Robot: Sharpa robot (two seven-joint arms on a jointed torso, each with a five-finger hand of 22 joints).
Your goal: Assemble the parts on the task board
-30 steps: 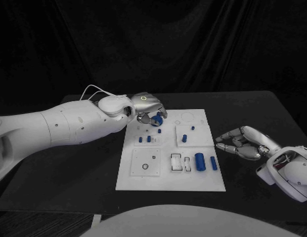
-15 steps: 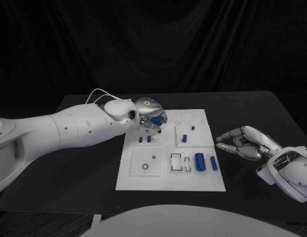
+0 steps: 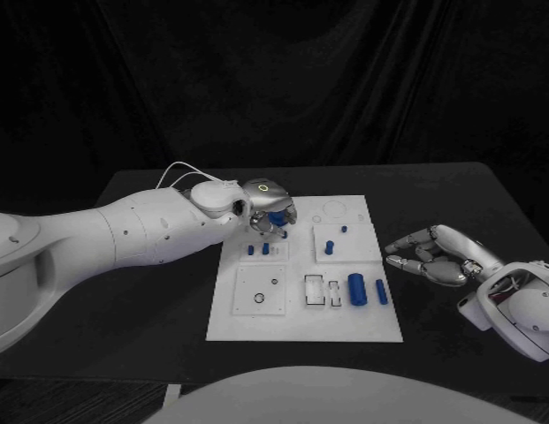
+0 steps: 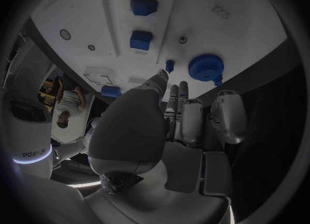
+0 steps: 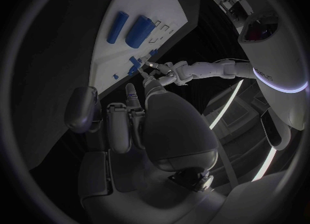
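White plate first: your task board [image 3: 302,314] lies in the middle of the black worktop [image 3: 134,300], and the blue parts sit spread across it. Your left hand [image 3: 269,208] hangs over the board's far left corner, fingers pointing down, with a blue gear [image 4: 206,67] right at its fingertips; you cannot tell from either view whether the fingers actually grip it. Just beside the gear, the left wrist view shows a small blue peg [image 4: 169,66] and two blue blocks [image 4: 141,40] farther along the board. On the near right part of the board you see a thick blue cylinder [image 3: 357,289] with a thinner blue cylinder [image 3: 381,291] next to it. Your right hand [image 3: 435,256] rests off the board's right edge, near it, fingers loosely curled and apart, holding nothing.
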